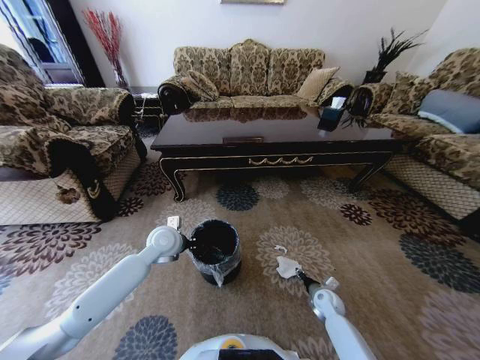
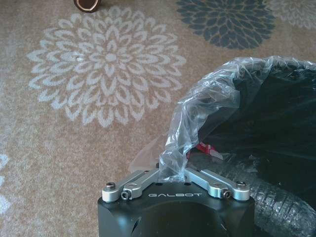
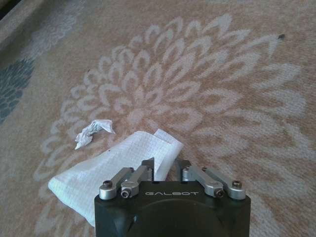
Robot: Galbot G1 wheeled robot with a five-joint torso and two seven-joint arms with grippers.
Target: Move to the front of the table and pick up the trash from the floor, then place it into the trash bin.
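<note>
The black trash bin [image 1: 225, 271] with its clear bag stands on the carpet in front of the dark table [image 1: 277, 133]. My left gripper [image 1: 187, 244] is at the bin's rim. In the left wrist view this gripper [image 2: 174, 168] is shut on the bin's clear bag, with a small red bit inside the bin [image 2: 276, 202]. To the right of the bin my right gripper [image 1: 302, 277] is down on the floor. In its wrist view it [image 3: 166, 165] is closing on the edge of a white paper sheet [image 3: 113, 175]. A small crumpled scrap [image 3: 93, 132] lies just beyond.
Patterned sofas stand at the left [image 1: 52, 142], behind the table [image 1: 247, 71] and at the right [image 1: 442, 135]. A tissue box [image 1: 330, 116] sits on the table. Open flowered carpet lies around the bin, and a curved table leg [image 1: 178, 187] stands behind it.
</note>
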